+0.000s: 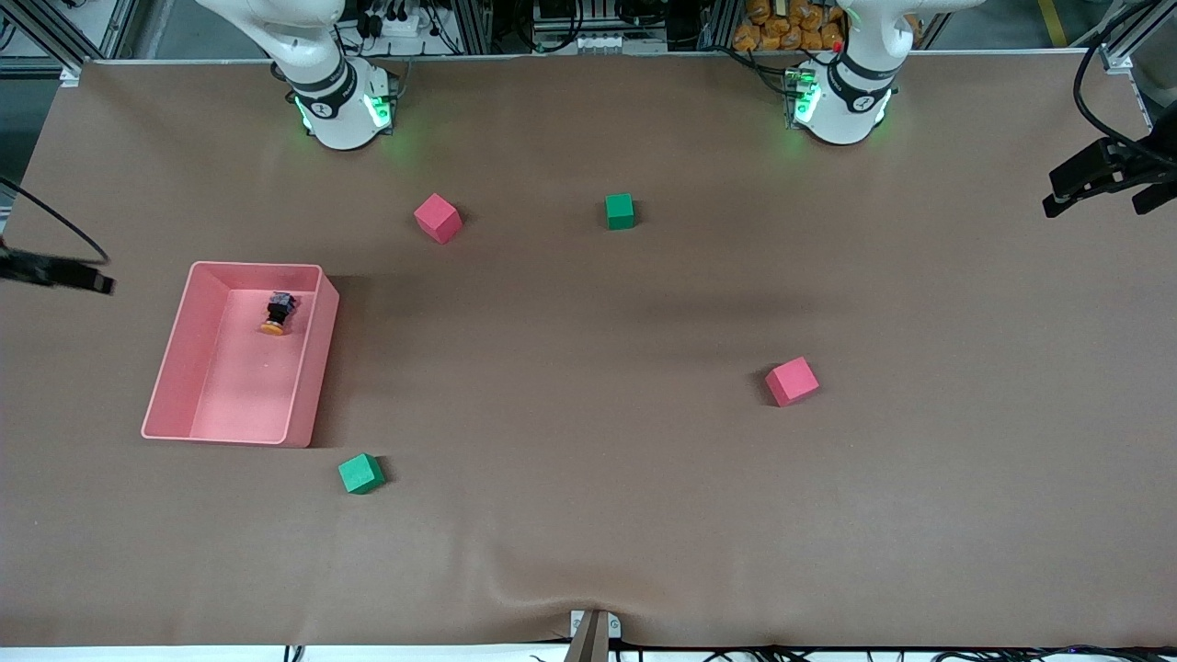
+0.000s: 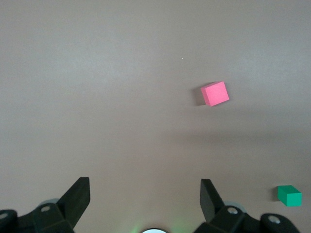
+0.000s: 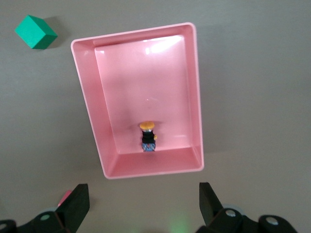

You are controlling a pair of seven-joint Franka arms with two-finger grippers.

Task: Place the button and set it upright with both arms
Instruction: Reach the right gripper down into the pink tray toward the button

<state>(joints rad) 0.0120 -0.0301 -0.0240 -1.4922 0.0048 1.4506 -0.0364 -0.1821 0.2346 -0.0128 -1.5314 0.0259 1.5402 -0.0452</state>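
Note:
The button (image 1: 278,313) lies on its side in the pink bin (image 1: 175,368), at the bin's end nearer the arms' bases, with its orange cap toward the front camera. It also shows in the right wrist view (image 3: 147,136). My right gripper (image 3: 143,194) is open and empty, high over the table beside the bin (image 3: 194,87). My left gripper (image 2: 145,194) is open and empty, high over bare table near the left arm's base. Both grippers show in the front view, at its edges.
Two pink cubes (image 1: 437,218) (image 1: 792,381) and two green cubes (image 1: 620,211) (image 1: 360,473) lie scattered on the brown table. The left wrist view shows one pink cube (image 2: 215,93) and one green cube (image 2: 289,195). My black grippers (image 1: 1108,170) (image 1: 55,271) reach in at both table ends.

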